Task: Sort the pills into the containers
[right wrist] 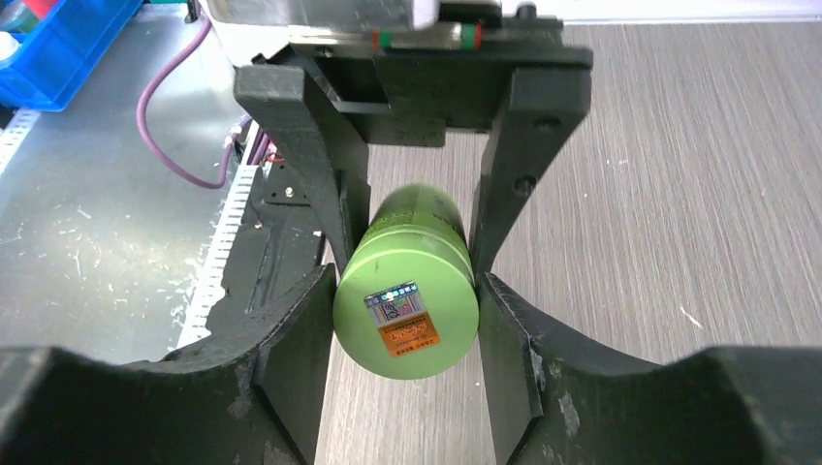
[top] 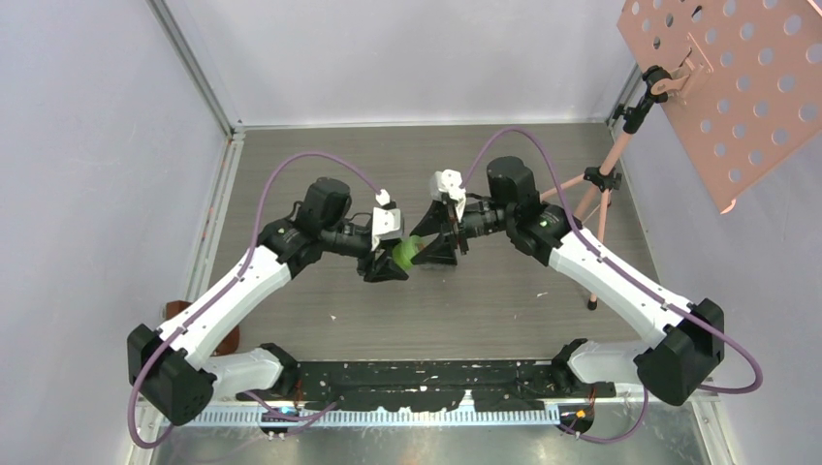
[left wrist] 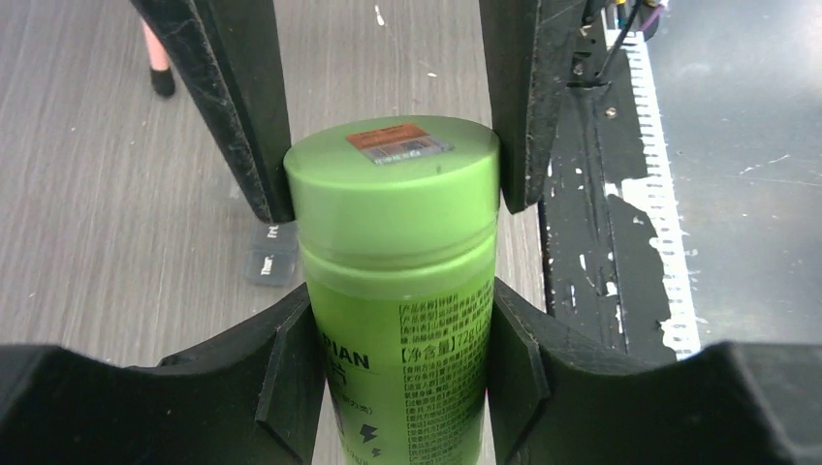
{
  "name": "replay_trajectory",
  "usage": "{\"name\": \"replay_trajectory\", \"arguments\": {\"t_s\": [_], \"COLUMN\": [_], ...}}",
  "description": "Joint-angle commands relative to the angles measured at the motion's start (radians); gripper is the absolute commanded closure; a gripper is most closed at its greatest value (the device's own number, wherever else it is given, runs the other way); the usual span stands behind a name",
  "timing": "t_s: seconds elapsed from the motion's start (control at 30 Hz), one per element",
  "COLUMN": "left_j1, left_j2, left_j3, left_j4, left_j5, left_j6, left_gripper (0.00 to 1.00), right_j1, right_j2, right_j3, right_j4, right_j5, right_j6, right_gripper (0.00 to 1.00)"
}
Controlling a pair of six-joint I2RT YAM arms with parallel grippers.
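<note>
The green bottle (top: 408,251) is held above the table (top: 485,300), its long axis running claw to claw: body clamped by the left claw (left wrist: 397,339), cap gripped by the right claw (right wrist: 407,320).

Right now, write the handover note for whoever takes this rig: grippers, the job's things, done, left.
Left gripper: shut on the green bottle, gripping its body, held off the table between the arms.
Right gripper: fingers on either side of the bottle's cap, touching it; a firm grip cannot be confirmed.
Grey case: flat on the table below the bottle.
Done: bottle lifted and presented cap-first to the right arm.
Left: cap is on; take it off, then sort the pills. No pills are in view.
</note>
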Motion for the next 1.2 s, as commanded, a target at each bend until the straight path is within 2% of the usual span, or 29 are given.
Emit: {"name": "replay_trajectory", "arguments": {"t_s": [0.0, 0.07, 0.1, 0.2, 0.37, 0.5, 0.57, 0.7, 0.8, 0.87, 1.03, 1.1, 1.17], "left_j1": [-0.028, -0.029, -0.029, -0.030, -0.036, -0.042, -0.045, -0.046, -0.049, -0.048, -0.048, -0.048, -0.048], "left_j2": [0.002, -0.014, -0.022, -0.046, -0.085, -0.095, -0.096, -0.089, -0.080, -0.077, -0.078, -0.079, -0.082], "left_j3": [0.014, -0.023, -0.042, -0.087, -0.151, -0.165, -0.169, -0.173, -0.170, -0.171, -0.170, -0.170, -0.170], "left_j4": [-0.002, 0.090, 0.128, 0.225, 0.347, 0.382, 0.388, 0.391, 0.391, 0.391, 0.390, 0.390, 0.388], "left_j5": [0.161, 0.073, 0.030, -0.077, -0.207, -0.296, -0.333, -0.357, -0.362, -0.364, -0.365, -0.363, -0.366], "left_j6": [0.074, 0.029, 0.016, -0.008, -0.023, -0.020, -0.012, -0.009, -0.011, -0.010, -0.012, -0.012, -0.013], "left_gripper": [1.00, 1.00, 1.00, 1.00, 1.00, 1.00, 1.00, 1.00, 1.00, 1.00, 1.00, 1.00, 1.00], "right_j1": [0.009, 0.009, 0.009, 0.009, 0.010, 0.012, 0.025, 0.074, 0.096, 0.100, 0.108, 0.108, 0.108], "right_j2": [-0.036, -0.050, -0.060, -0.076, -0.070, -0.063, -0.059, -0.042, -0.019, -0.010, 0.011, 0.024, 0.033], "right_j3": [0.029, 0.008, 0.000, -0.020, -0.022, -0.026, -0.025, -0.012, 0.010, 0.014, 0.022, 0.028, 0.037], "right_j4": [0.167, 0.231, 0.277, 0.295, 0.195, 0.157, 0.136, 0.088, 0.029, 0.014, -0.007, -0.015, -0.023], "right_j5": [-0.005, 0.117, 0.159, 0.351, 0.552, 0.605, 0.622, 0.671, 0.724, 0.742, 0.749, 0.731, 0.702], "right_j6": [0.046, 0.185, 0.226, 0.452, 0.680, 0.760, 0.756, 0.711, 0.692, 0.691, 0.683, 0.680, 0.682], "right_gripper": [0.46, 0.35, 0.34, 0.32, 0.29, 0.21, 0.17, 0.15, 0.18, 0.24, 0.27, 0.33, 0.45]}}
